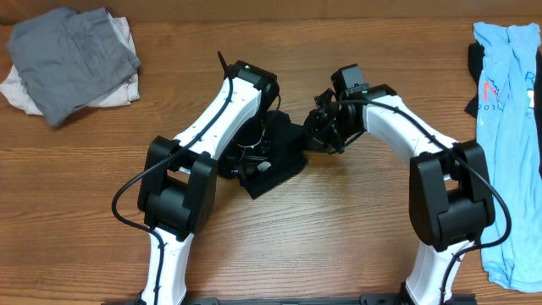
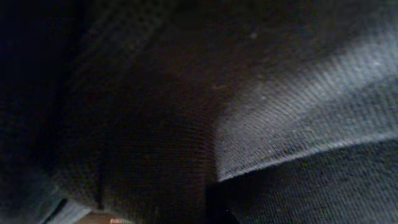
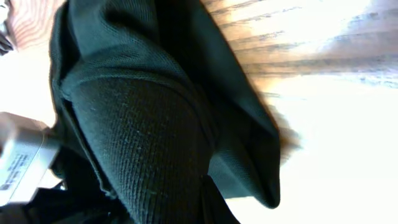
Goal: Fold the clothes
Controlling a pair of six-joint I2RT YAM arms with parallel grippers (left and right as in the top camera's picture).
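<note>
The black T-shirt lies bunched in a small heap at the table's middle, between my two arms. My left gripper is raised a little over the table at the heap's left part. Black fabric fills the left wrist view and hides the fingers. My right gripper is at the heap's upper right edge. In the right wrist view a thick fold of the shirt runs down into the jaws, which look shut on it, above the wood.
A folded grey piece lies on a white piece at the far left corner. A light-blue shirt with red print lies along the right edge, with a dark piece beside it. The table is wooden.
</note>
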